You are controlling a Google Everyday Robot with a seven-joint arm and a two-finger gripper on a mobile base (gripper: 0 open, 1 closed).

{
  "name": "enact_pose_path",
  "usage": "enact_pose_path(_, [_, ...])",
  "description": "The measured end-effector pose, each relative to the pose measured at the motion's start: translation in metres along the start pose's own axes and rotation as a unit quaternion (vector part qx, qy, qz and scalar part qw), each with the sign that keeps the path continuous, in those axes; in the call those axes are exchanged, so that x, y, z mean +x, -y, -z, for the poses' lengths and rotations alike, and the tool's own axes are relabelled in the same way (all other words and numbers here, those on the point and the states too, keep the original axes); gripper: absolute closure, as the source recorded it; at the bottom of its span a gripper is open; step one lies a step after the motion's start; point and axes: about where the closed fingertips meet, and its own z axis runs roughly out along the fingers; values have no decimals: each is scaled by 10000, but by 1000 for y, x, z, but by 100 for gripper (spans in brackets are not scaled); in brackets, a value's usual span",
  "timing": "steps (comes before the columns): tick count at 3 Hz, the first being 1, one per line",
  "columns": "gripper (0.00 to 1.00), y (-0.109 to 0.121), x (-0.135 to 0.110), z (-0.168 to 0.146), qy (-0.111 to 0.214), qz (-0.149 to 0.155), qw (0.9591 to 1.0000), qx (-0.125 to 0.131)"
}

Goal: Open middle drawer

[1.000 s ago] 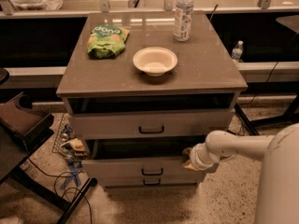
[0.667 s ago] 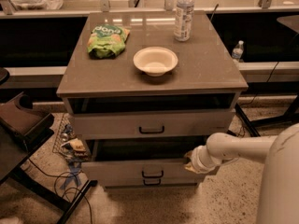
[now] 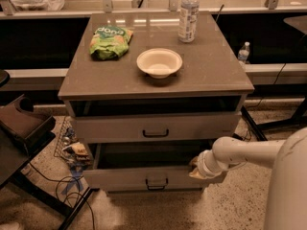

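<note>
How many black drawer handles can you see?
2: upper drawer's handle; lower drawer's handle. The gripper is at the right end of the lower drawer. Another may be hidden below.

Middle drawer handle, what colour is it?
Black bar handle on the grey middle drawer, camera view; the gripper is at its right end.

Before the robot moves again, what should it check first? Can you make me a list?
1. The middle drawer is partly open: ok.
2. The hand is at that drawer's right front end: ok.
3. The hand's hold on the drawer: cannot tell.
4. The drawer's handle has nothing on it: ok.
5. The bowl and water bottle stand back from the countertop's front edge: ok.
</note>
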Motion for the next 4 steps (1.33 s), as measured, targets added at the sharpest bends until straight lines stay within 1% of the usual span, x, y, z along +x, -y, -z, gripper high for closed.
enact_pose_path(1, [100, -19, 5, 10, -73, -85, 9999, -62])
enact_pose_path(2, [100, -18, 5, 10, -73, -85, 9999, -62])
enact_pose_path(3, [100, -43, 11, 20, -118, -212, 9996, -125])
enact_pose_path(4, [100, -43, 11, 20, -118, -213, 9996, -126])
